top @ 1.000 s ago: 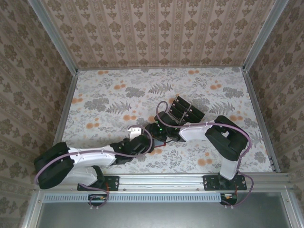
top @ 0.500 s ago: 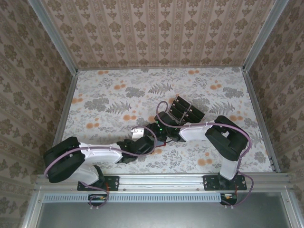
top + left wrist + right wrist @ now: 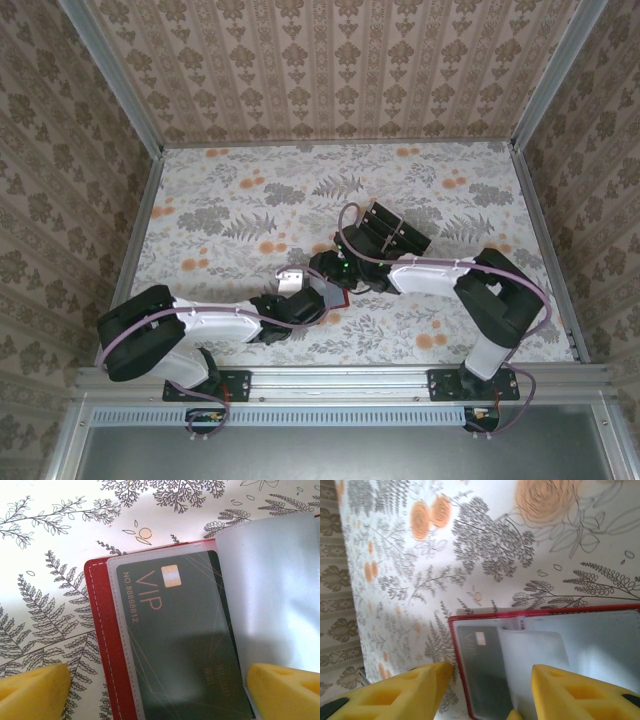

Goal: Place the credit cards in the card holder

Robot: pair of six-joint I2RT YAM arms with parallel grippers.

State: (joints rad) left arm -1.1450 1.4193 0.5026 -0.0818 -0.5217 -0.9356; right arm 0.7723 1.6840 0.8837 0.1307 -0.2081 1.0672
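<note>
Red leather-like folding card holder (image 3: 97,645), open and flat on the floral-printed table top (image 3: 45,555). Holds a dark rectangular credit card (image 3: 170,645) marked VIP inside a clear sleeve (image 3: 114,605), close against the stitched red border; carries a second, frosted sleeve (image 3: 280,590) lifted up beside it. Sits near the table's middle, a little toward the near edge, with bare floral surface open toward the far wall (image 3: 330,70) and both side rails (image 3: 140,230).

Lies directly under the left gripper (image 3: 159,686): yellow fingertips (image 3: 35,687) spread wide, one off the red edge over the table, the other at the frosted sleeve, contact impossible to tell. Lies likewise beneath the right gripper (image 3: 492,690), jaws partway apart, nothing bridging them, holder corner and card between. Leaves, just beyond the right wrist, a row of further black cards (image 3: 390,230) stood on edge.
</note>
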